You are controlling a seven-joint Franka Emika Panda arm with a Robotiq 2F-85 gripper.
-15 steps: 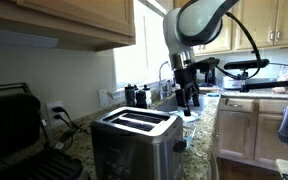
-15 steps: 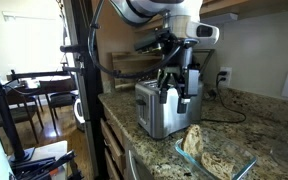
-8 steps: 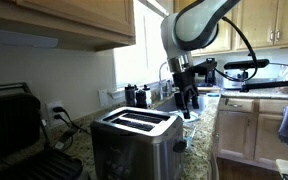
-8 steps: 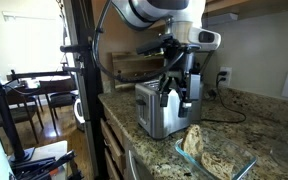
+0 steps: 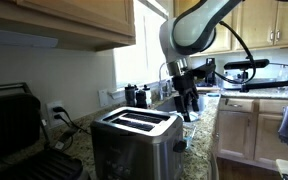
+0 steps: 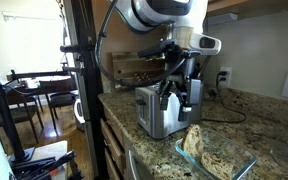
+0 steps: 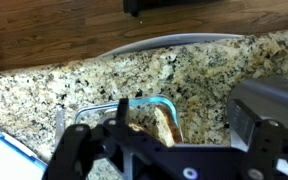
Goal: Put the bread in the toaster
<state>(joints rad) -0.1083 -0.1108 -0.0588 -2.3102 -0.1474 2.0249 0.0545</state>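
On a speckled granite counter, the brushed-steel toaster stands at left in an exterior view, its silver top and two long slots seen more plainly from the opposite side, where a black grill press sits further left. Just right of the toaster, the Panda arm's gripper hangs over the counter with its jaws apart and nothing between them; in an exterior view it shows beyond the toaster's far end. The bread lies lower and to the right of the gripper, well apart from it, inside a clear glass dish near the counter's front edge. In the wrist view the spread fingers frame the same dish, with the bread resting in it between and beyond them, and the toaster's steel wall at right. The bread is golden-tan with a rough, mottled crust, rising above the dish rim; whether it leans on the dish wall cannot be made out.
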